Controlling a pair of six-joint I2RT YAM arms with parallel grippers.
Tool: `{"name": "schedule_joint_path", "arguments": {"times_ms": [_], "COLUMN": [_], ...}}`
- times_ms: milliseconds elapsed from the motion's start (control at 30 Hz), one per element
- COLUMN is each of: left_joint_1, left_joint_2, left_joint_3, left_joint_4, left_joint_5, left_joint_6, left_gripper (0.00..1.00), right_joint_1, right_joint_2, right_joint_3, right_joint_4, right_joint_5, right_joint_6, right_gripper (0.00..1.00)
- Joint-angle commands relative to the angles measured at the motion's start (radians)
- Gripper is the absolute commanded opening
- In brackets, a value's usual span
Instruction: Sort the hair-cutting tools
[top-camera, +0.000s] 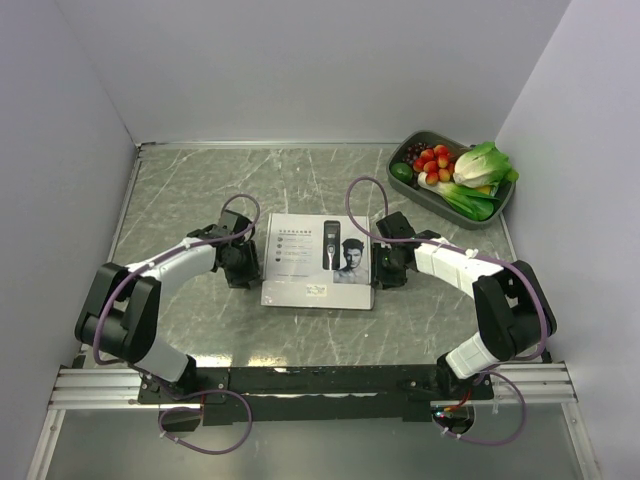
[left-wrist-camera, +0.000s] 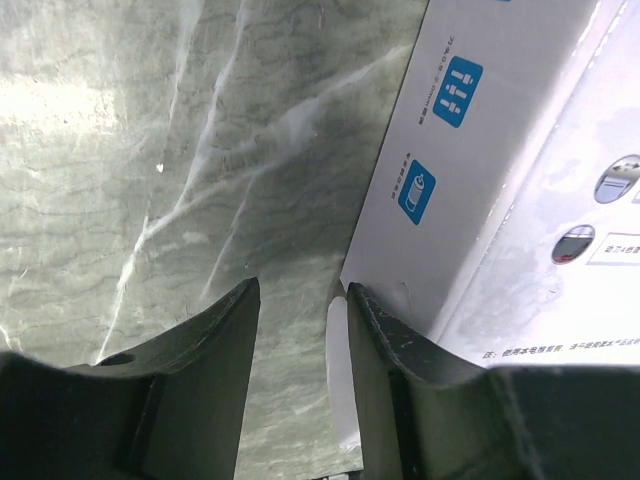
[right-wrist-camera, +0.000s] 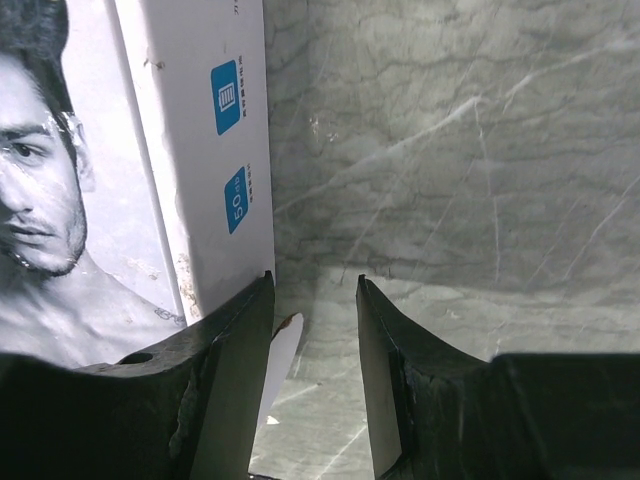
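A white cardboard box (top-camera: 318, 260) printed with a clipper and a man's face lies flat in the middle of the table. The hair-cutting tools themselves are hidden or out of view. My left gripper (top-camera: 246, 262) sits at the box's left side, open, with a white side flap (left-wrist-camera: 340, 370) of the box between its fingers. My right gripper (top-camera: 386, 262) sits at the box's right side, open, with a white flap (right-wrist-camera: 280, 350) next to its left finger. The box's side also shows in the left wrist view (left-wrist-camera: 470, 150) and the right wrist view (right-wrist-camera: 200, 150).
A dark tray (top-camera: 425, 195) of toy vegetables and red fruit stands at the back right corner. Grey walls close in the table at the left, back and right. Bare marble tabletop (top-camera: 200, 190) lies around the box.
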Motion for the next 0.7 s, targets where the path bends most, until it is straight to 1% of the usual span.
{"name": "schedule_joint_path", "arguments": {"times_ms": [0, 200, 333, 500, 667], "left_joint_1": [-0.016, -0.018, -0.019, -0.021, -0.021], "left_joint_2": [-0.041, -0.055, -0.059, -0.064, -0.059], "left_joint_3": [-0.014, -0.017, -0.020, -0.032, -0.028], "left_joint_4": [0.013, 0.007, 0.016, 0.041, 0.044], "left_joint_5": [0.066, 0.078, 0.110, 0.159, 0.173], "left_joint_6": [-0.033, -0.039, -0.045, -0.065, -0.067], "left_gripper": [0.46, 0.46, 0.46, 0.46, 0.46], "right_joint_1": [0.017, 0.016, 0.016, 0.017, 0.017], "right_joint_2": [-0.023, -0.008, 0.035, 0.058, 0.078], "right_joint_3": [-0.015, -0.002, 0.031, 0.048, 0.060], "right_joint_4": [-0.034, -0.056, -0.086, -0.093, -0.105], "right_joint_5": [-0.042, -0.067, -0.094, -0.220, -0.257], "right_joint_6": [0.028, 0.026, 0.008, 0.000, -0.003], "right_gripper": [0.47, 0.48, 0.48, 0.49, 0.49]}}
